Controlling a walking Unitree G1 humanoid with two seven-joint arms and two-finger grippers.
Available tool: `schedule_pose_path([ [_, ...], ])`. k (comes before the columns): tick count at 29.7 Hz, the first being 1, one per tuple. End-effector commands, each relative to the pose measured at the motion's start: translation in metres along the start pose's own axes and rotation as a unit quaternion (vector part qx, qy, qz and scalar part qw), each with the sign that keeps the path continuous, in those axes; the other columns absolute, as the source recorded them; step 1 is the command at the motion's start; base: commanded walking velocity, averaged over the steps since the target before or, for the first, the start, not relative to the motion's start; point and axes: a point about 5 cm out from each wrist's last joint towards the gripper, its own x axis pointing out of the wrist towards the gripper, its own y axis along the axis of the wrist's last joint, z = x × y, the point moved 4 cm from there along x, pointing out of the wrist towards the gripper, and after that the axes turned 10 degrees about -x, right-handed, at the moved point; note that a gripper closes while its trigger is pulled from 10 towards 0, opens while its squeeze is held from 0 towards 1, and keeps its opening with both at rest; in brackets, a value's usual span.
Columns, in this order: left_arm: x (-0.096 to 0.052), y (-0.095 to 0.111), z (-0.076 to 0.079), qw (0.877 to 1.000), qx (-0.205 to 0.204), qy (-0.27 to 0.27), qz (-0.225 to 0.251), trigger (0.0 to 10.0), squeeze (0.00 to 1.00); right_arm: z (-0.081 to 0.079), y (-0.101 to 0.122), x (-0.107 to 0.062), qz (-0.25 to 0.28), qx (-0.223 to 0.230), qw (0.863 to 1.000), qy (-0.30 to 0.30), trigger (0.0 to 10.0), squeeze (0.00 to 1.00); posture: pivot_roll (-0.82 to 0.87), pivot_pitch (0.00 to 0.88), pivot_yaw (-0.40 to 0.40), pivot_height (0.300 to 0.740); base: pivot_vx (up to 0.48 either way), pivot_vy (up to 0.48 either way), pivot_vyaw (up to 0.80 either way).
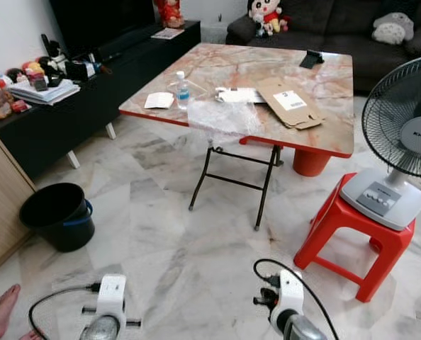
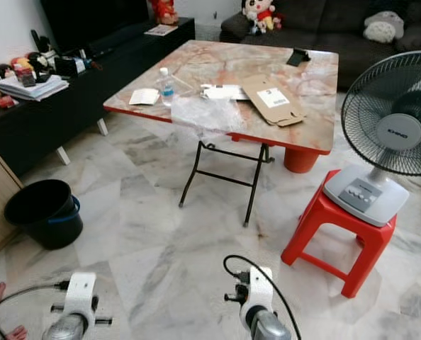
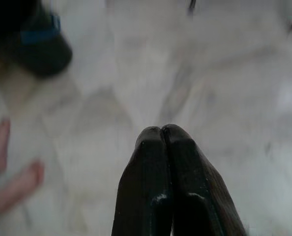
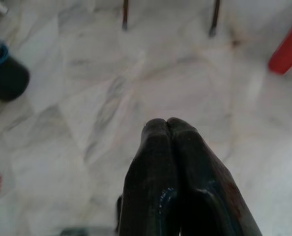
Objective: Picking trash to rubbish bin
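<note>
Ahead of you, reading from the left, the black rubbish bin [image 1: 57,214] with a blue handle stands on the marble floor [image 1: 161,248] beside the low black cabinet [image 1: 90,92]. A person's bare foot [image 1: 1,312] shows near the bottom left corner. Further right stands the folding table [image 1: 331,120] with its marble-pattern top edged in red. On it you have a folded white paper [image 1: 159,100], a small clear water bottle [image 1: 182,90] with a blue label you cannot read, a crumpled clear plastic bag [image 1: 221,117] hanging over the near edge, white papers [image 1: 239,95], and a flattened cardboard box [image 1: 288,103] carrying a white shipping label too small to read. To the right a red plastic stool [image 1: 349,237] holds a desk fan [image 1: 402,134] whose hub bears the word "KHIND".

Your left gripper [image 3: 161,132] hangs low over the floor with its two fingers pressed together on nothing, well apart from the table. Your right gripper [image 4: 166,124] hangs the same way, tips touching and empty.
</note>
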Motion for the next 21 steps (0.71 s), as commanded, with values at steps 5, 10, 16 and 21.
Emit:
schedule_pose_path([
  [5, 0.007, 0.045, 0.018, 0.996, -0.027, -0.012, 0.089, 10.0, 0.0, -0.01, 0.069, 0.011, 0.113, -0.021, 0.993, 0.027, 10.0, 0.0, 0.02, 0.0, -0.002, 0.74, 0.0, 0.0, 0.0],
  [10, 0.006, 0.089, 0.028, 0.984, -0.027, -0.015, 0.175, 10.0, 0.0, -0.024, 0.115, 0.013, 0.186, -0.038, 0.98, 0.051, 10.0, 0.0, 0.01, 0.0, 0.001, 0.74, 0.0, 0.0, 0.0],
  [16, -0.015, 0.173, 0.028, 0.94, -0.015, 0.014, 0.34, 10.0, 0.0, -0.046, 0.194, 0.0, 0.32, -0.041, 0.943, 0.081, 10.0, 0.0, 0.02, 0.0, 0.0, 0.74, 0.0, 0.0, 0.0],
  [21, -0.03, 0.202, 0.033, 0.916, -0.017, 0.016, 0.4, 10.0, 0.0, -0.056, 0.231, -0.012, 0.383, -0.042, 0.919, 0.087, 10.0, 0.0, 0.02, 0.0, 0.002, 0.74, 0.0, 0.0, 0.0],
])
